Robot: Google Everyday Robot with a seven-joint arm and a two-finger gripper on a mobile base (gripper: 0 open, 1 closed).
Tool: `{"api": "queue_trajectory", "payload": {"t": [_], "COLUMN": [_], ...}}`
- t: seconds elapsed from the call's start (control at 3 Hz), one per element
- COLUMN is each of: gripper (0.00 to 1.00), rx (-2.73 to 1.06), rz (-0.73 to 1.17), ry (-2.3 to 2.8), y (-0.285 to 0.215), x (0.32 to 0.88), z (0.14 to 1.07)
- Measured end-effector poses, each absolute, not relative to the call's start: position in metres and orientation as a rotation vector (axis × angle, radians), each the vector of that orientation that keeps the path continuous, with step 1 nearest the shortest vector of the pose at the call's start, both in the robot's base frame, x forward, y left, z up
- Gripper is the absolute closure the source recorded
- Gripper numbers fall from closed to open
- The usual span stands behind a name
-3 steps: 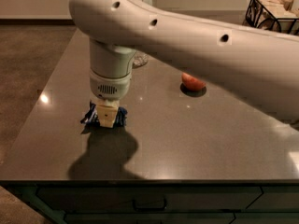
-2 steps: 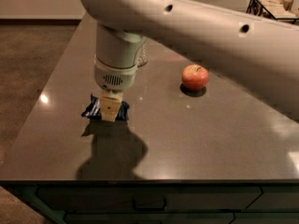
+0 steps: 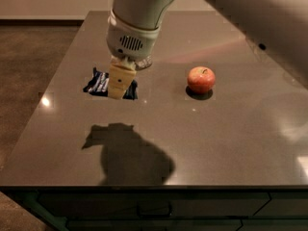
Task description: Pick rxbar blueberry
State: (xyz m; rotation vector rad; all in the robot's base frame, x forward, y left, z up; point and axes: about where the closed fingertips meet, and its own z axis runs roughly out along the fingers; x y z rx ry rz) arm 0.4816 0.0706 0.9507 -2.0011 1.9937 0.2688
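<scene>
The gripper (image 3: pixel 119 84) stood over the bar (image 3: pixel 98 83), left of centre.
We could not tell whether it gripped; the apple (image 3: pixel 200 79) sat well to the right.

Looked down on a dark grey, glossy bench (image 3: pixel 216 143) with drawer fronts (image 3: pixel 154 211) under its near edge. Caught small bright glints (image 3: pixel 45 101) of light on its top. Showed brown speckled floor (image 3: pixel 33 57) at left, pale wall (image 3: pixel 53 1) and dark baseboard (image 3: pixel 38 19) behind. Found the hand (image 3: pixel 119 88) raised over the bench's left part.
</scene>
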Motion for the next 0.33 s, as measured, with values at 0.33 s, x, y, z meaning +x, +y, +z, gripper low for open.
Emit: {"api": "queue_trajectory", "payload": {"t": [0.33], "gripper": [1.00], "rx": [-2.001], "rz": [0.269], "ry": [1.990], "y": [0.0708], "x": [0.4818], "z": [0.9523]}}
